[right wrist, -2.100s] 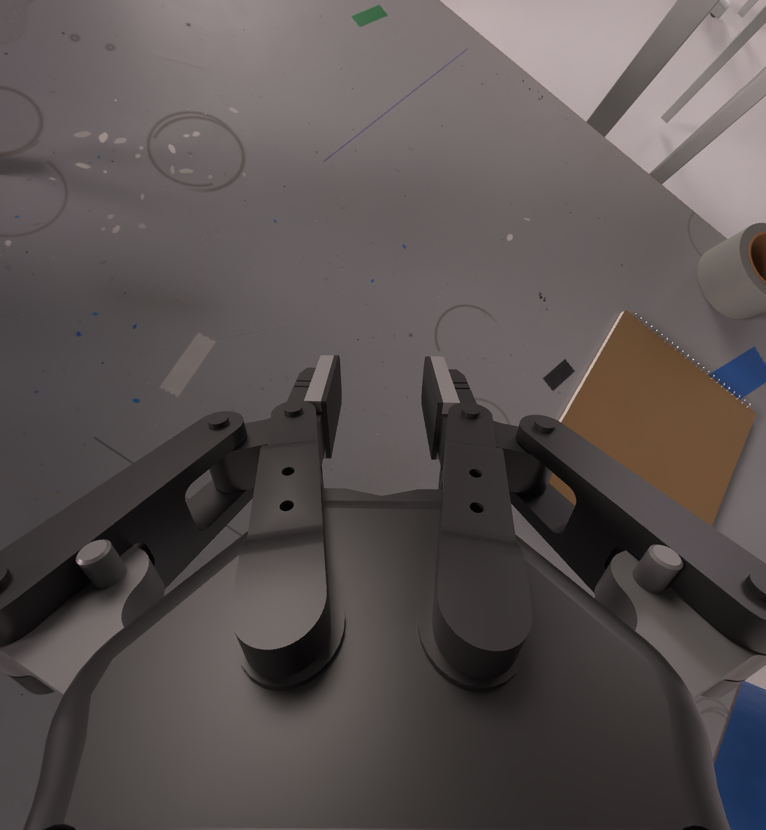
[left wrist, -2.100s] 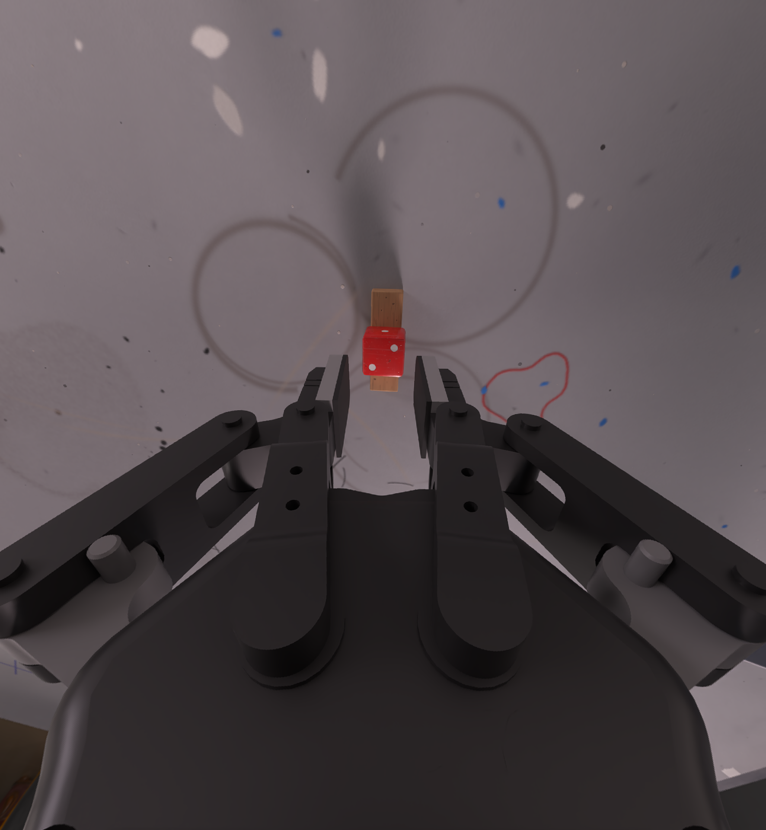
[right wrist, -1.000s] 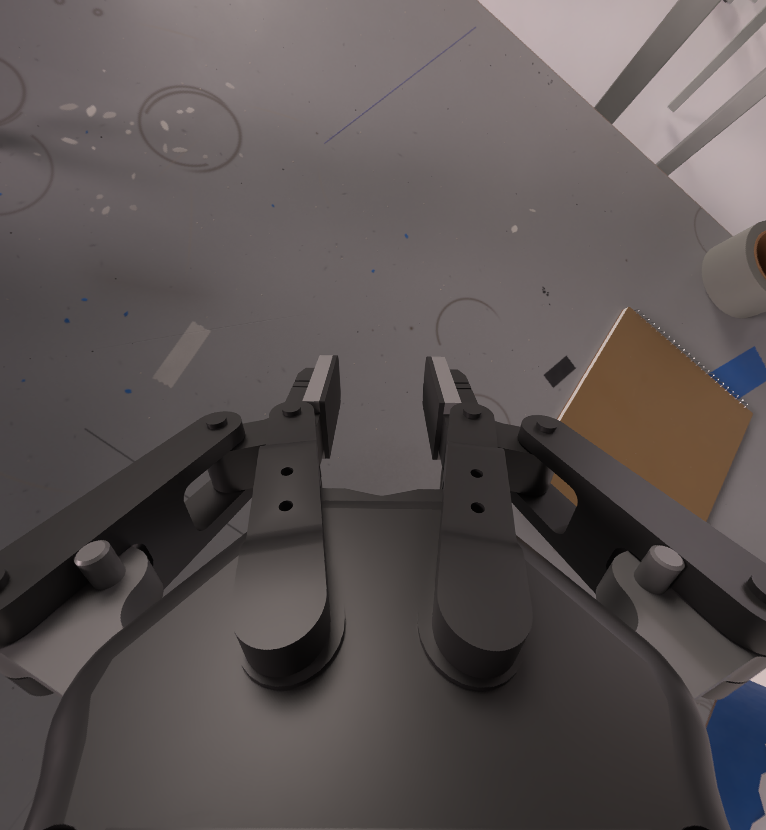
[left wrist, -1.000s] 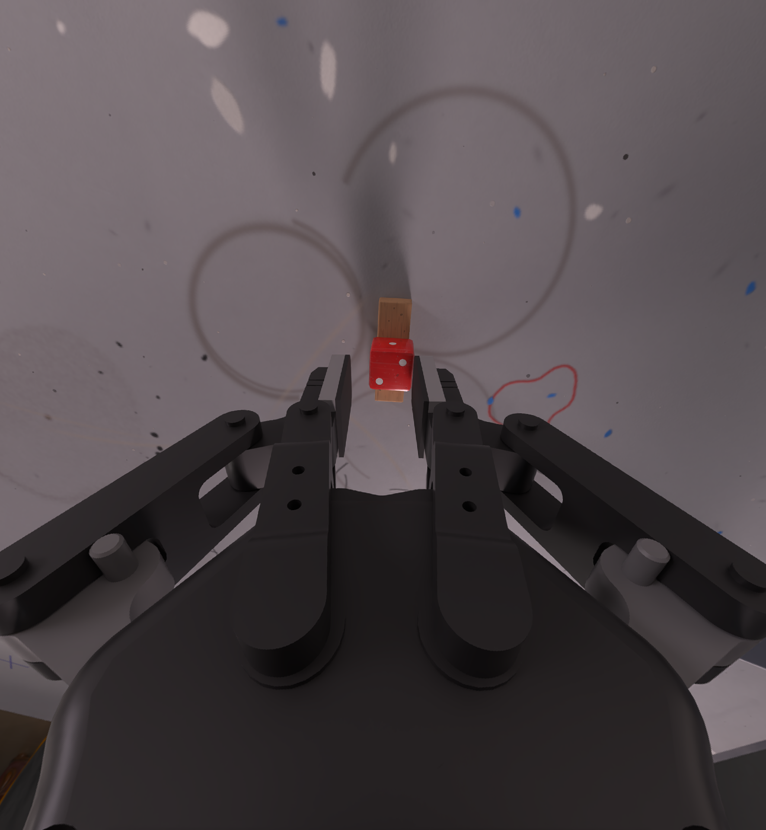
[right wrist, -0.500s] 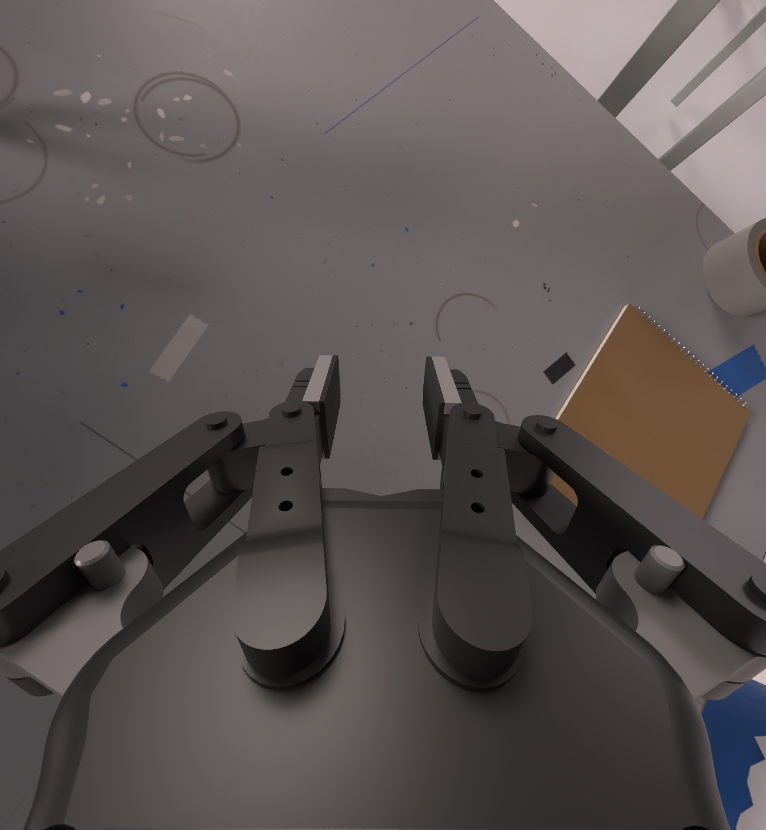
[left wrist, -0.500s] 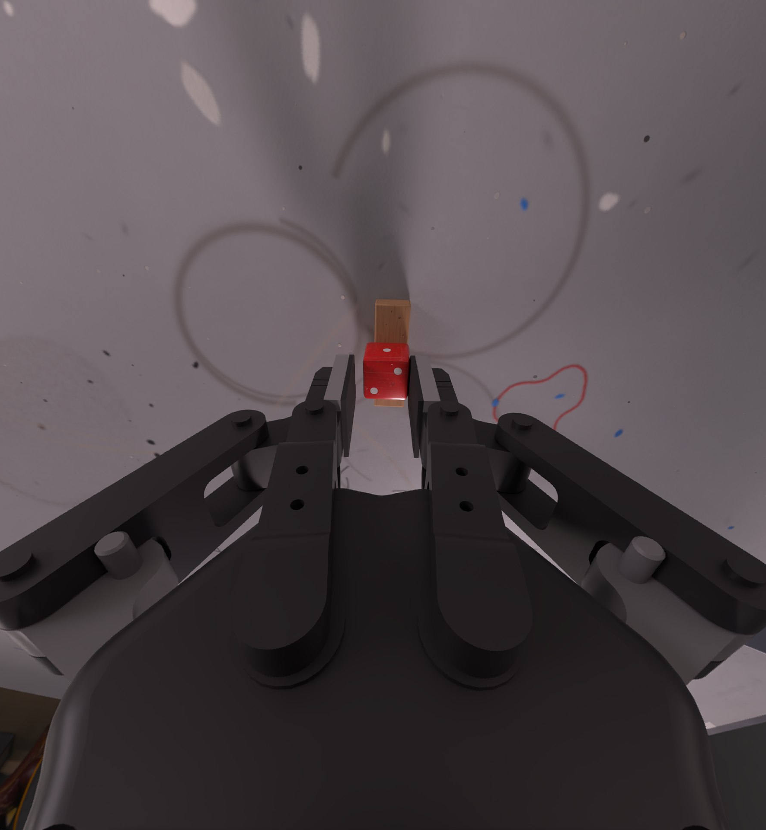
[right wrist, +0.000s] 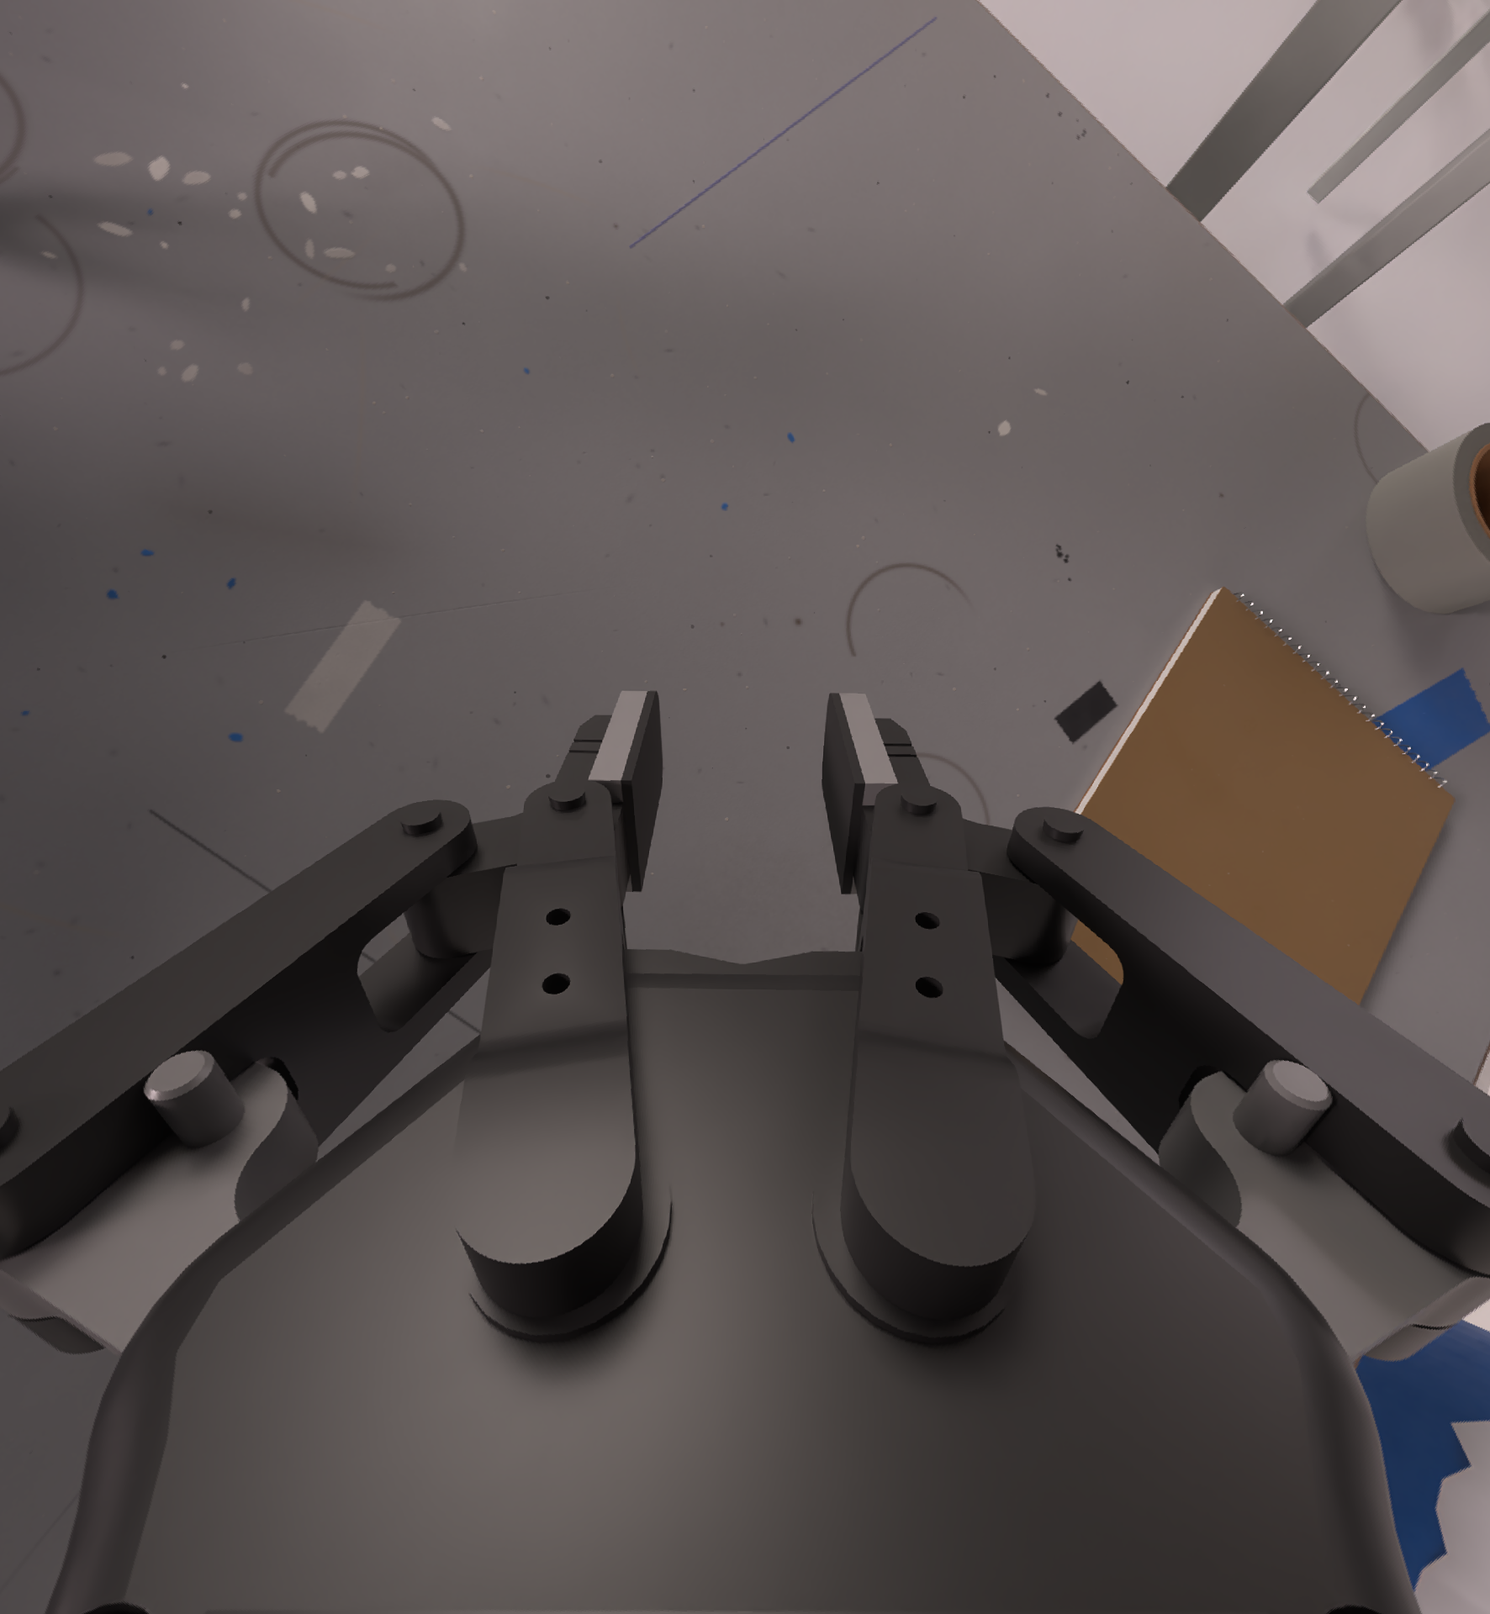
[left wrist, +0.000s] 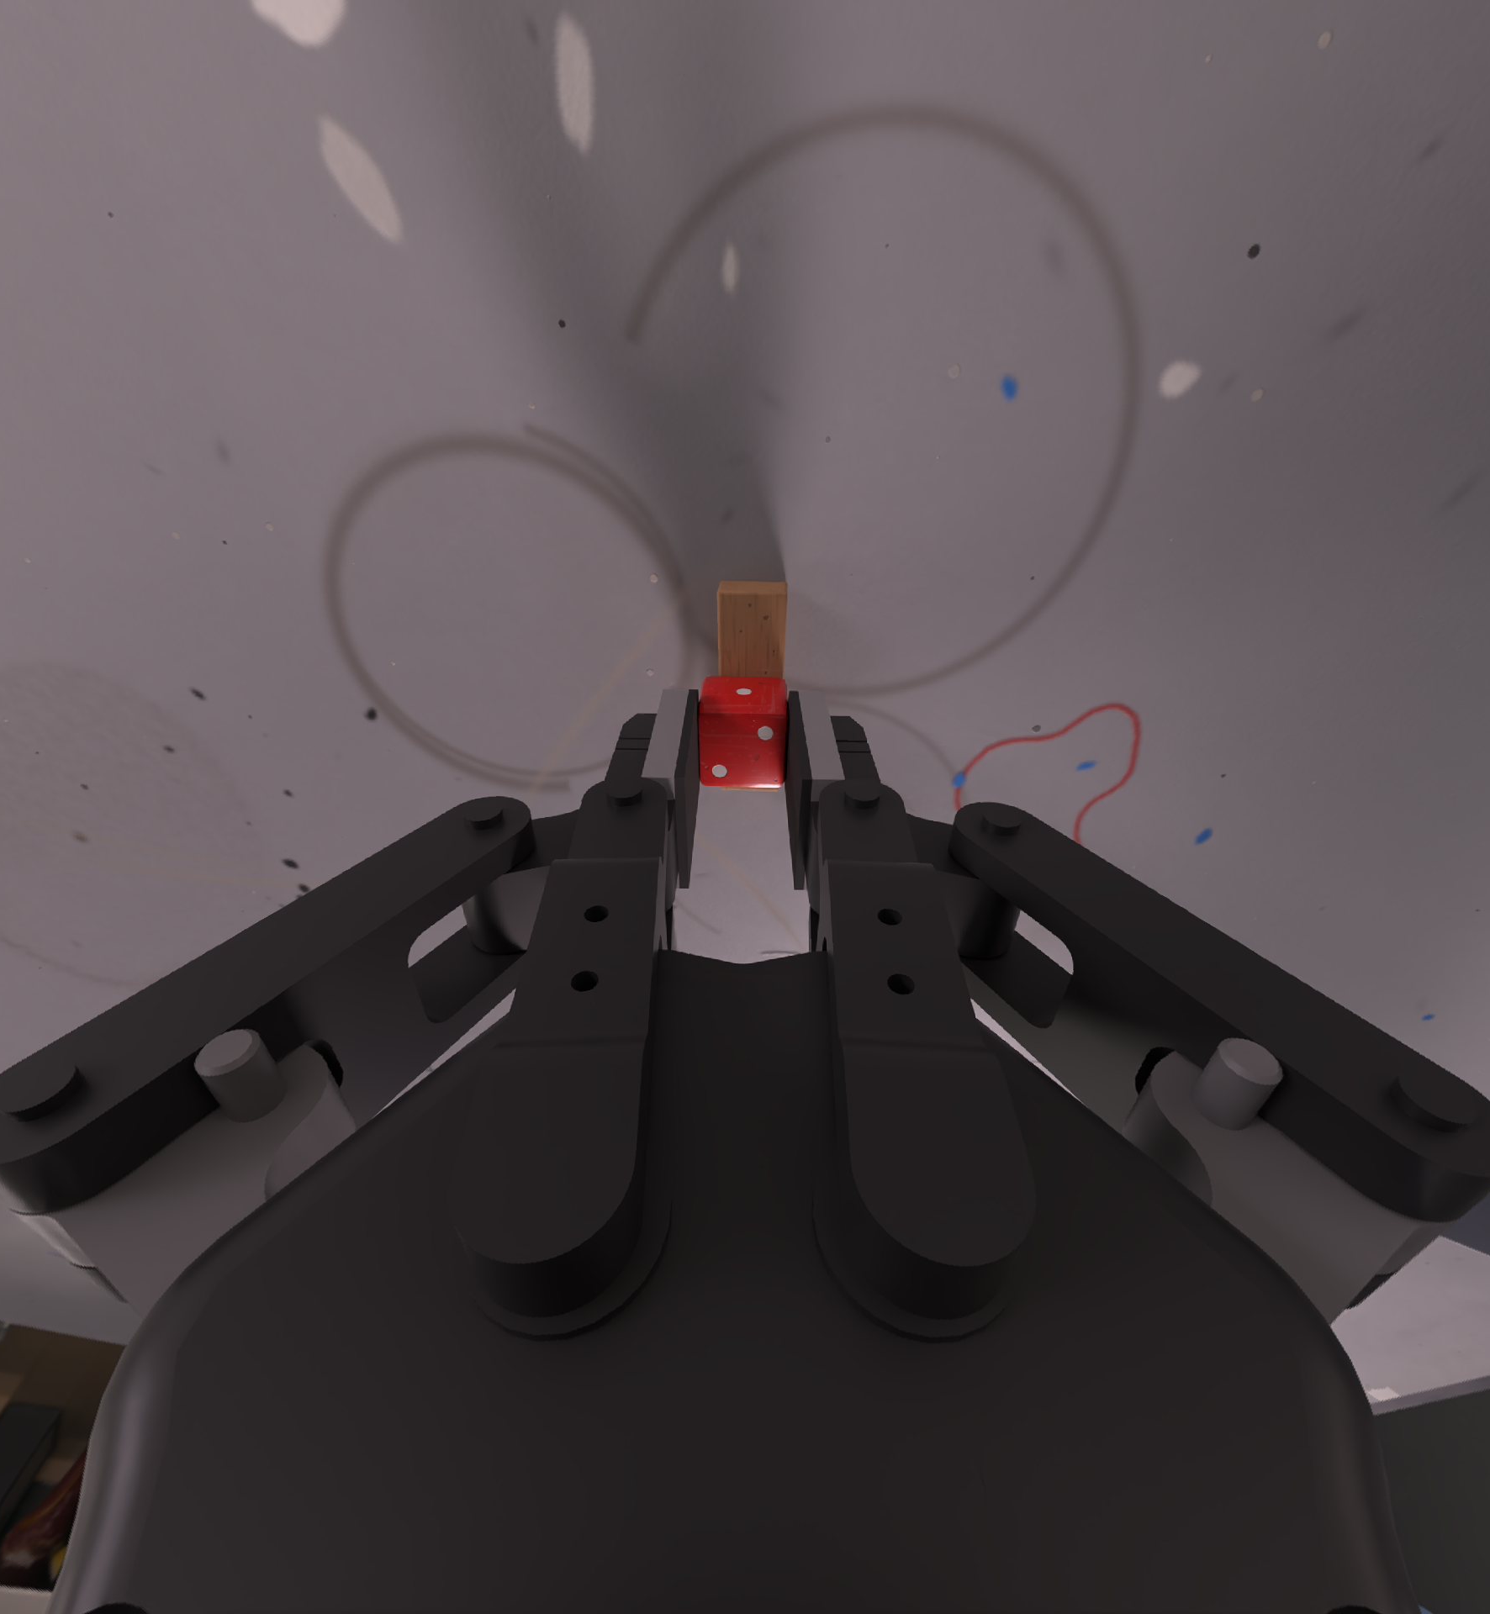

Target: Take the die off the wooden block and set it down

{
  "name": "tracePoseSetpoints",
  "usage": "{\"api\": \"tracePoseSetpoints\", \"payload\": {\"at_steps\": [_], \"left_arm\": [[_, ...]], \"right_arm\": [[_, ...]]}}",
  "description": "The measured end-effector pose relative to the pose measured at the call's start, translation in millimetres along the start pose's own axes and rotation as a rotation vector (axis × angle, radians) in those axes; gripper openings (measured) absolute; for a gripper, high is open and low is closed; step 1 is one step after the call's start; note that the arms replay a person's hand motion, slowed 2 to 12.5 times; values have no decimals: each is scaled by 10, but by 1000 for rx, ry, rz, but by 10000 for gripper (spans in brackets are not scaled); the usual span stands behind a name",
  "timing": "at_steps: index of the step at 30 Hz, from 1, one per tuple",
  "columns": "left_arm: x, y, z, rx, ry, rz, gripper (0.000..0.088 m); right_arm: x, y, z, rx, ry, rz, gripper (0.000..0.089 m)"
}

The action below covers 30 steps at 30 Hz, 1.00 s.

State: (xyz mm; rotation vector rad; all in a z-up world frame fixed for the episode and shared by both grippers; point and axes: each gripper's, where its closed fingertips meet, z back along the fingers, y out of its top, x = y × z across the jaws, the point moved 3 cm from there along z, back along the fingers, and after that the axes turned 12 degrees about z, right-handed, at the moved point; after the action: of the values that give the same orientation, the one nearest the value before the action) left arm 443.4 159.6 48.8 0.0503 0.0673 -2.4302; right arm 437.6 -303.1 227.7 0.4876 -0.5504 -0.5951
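Observation:
A red die (left wrist: 741, 742) with white pips sits on the near end of a small wooden block (left wrist: 752, 629) lying on the grey table (left wrist: 1204, 568). A sliver of wood shows under the die. In the left wrist view my left gripper (left wrist: 741, 725) is at the die, with one finger pad against each side of it. The die is still down on the block. In the right wrist view my right gripper (right wrist: 741, 742) is open and empty, held above bare table. The die and block are out of that view.
A brown spiral notebook (right wrist: 1266, 803), a grey tape roll (right wrist: 1458, 524) and a blue tape scrap (right wrist: 1436, 725) lie near the table's right edge. Metal frame legs (right wrist: 1283, 96) stand beyond it. A red scribble (left wrist: 1065, 760) marks the table to the right of the die.
My left gripper has moved forward until the die is between its fingers, and the fingers have closed onto it. My right gripper has drifted slightly and stays open.

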Motion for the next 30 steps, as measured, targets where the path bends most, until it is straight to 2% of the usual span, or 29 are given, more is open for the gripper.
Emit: {"api": "tracePoseSetpoints", "payload": {"at_steps": [15, 23, 30], "left_arm": [[-139, -89, 52, -25, 201, -33, 180], [-152, -91, 206, -12, 305, -42, 180], [-157, -105, 391, -39, 420, -55, 180]], "right_arm": [[5, 10, 5, 10, 1, 1, 339], [11, 9, 1, 10, 0, 2, 339], [14, 16, -10, 11, 0, 1, 339]]}}
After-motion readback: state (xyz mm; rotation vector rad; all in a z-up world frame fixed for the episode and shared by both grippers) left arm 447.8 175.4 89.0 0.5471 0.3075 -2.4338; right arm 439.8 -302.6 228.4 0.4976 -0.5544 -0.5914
